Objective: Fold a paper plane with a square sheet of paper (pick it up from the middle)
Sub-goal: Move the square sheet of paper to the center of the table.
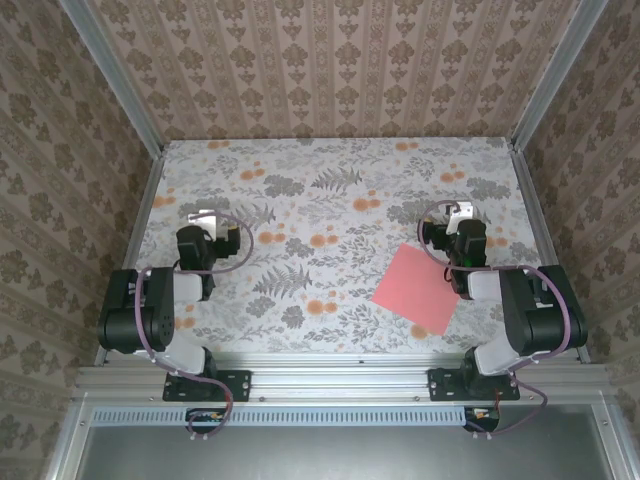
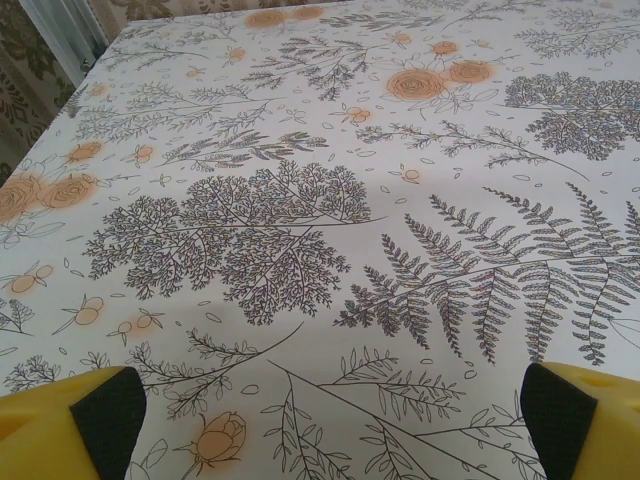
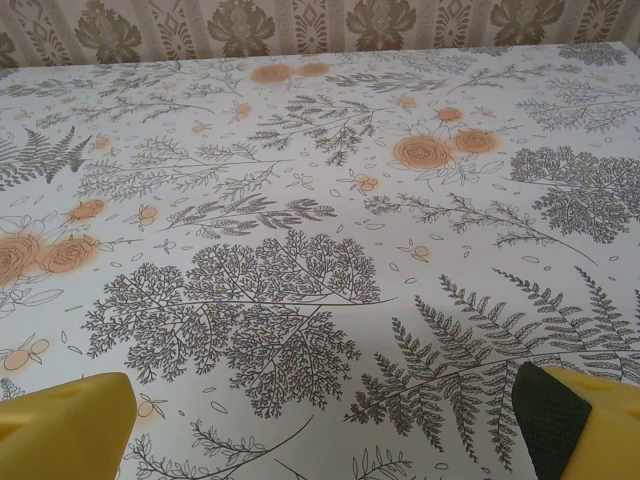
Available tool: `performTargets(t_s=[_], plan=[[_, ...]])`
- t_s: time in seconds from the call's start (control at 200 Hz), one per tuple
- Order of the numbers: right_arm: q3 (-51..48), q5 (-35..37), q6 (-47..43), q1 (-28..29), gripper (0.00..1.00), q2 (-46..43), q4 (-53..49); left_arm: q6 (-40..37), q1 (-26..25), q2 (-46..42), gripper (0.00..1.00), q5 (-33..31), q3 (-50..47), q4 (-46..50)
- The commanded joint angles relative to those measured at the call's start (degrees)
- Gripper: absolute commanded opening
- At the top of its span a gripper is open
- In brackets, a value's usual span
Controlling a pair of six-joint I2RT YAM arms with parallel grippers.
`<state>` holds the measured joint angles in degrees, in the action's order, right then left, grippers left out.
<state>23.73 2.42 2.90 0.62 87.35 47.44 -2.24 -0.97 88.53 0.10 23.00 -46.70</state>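
My left gripper and right gripper both stand spread wide above the flowered tablecloth. Their yellow fingers with dark pads are cut off at the lower frame edge. The square sheet of paper lies flat beside my right arm, which covers its right corner in the top view

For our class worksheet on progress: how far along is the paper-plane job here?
Done: nothing yet; the square sheet of paper lies flat, no fold visible, on the right of the table. In hand: nothing; the left gripper and right gripper stand open, empty. Left: the pickup and every fold.
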Motion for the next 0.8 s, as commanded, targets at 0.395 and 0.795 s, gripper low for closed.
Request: performTargets(t_s=[0.395, 0.795], plan=[[-0.3, 0.6, -0.8, -0.1, 1.00, 0.4, 1.5, -0.7, 0.4, -0.6, 1.00, 0.9, 0.5, -1.4], [-0.8, -0.7, -0.3, -0.6, 1.00, 0.1, 2.2, -0.6, 0.4, -1.1, 1.00, 0.2, 0.1, -1.8]])
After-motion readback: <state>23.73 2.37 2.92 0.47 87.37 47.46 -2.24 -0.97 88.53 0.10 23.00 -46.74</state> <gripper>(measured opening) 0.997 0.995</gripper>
